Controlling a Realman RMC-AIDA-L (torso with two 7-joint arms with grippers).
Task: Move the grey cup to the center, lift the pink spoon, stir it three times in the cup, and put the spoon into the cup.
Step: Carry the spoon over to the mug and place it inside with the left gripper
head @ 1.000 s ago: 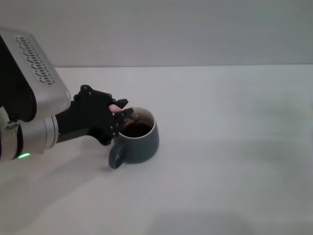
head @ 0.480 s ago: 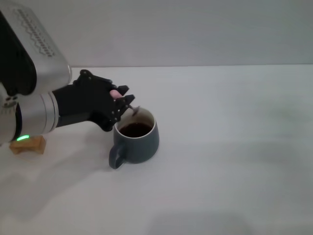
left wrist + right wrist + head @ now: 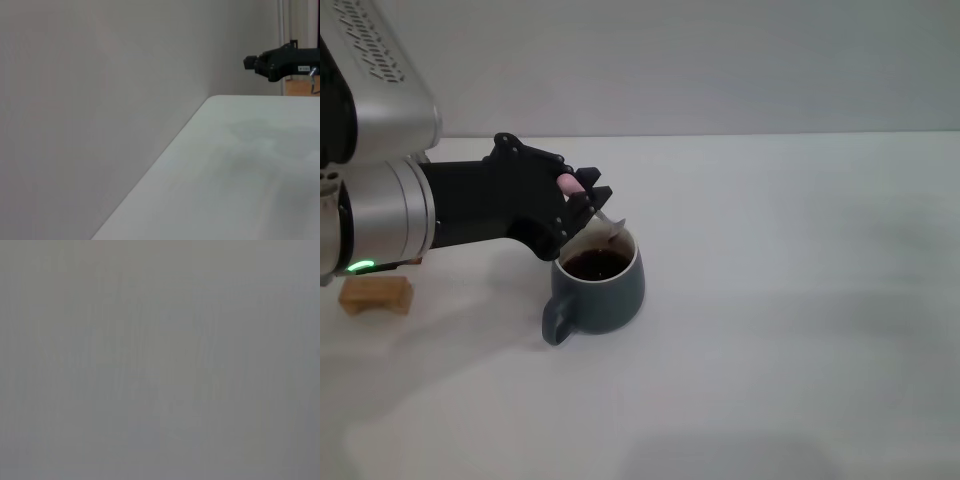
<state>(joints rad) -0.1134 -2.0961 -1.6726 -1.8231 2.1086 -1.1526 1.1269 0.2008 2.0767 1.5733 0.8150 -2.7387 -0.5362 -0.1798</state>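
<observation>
While left gripper point(image 3: 582, 203) grips pink spoon point(image 3: 600, 217), grey cup point(image 3: 600, 282) holds seemingly coffee.

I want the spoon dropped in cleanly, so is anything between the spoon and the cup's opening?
Nothing visible. The left gripper holds the pink spoon just above the grey cup, bowl end over the open rim.

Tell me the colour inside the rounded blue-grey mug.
White inside the rounded blue-grey mug, holding dark liquid; head view.

White table point(image 3: 800, 330) with grey cup point(image 3: 603, 292), tan wooden block point(image 3: 376, 293).
</observation>
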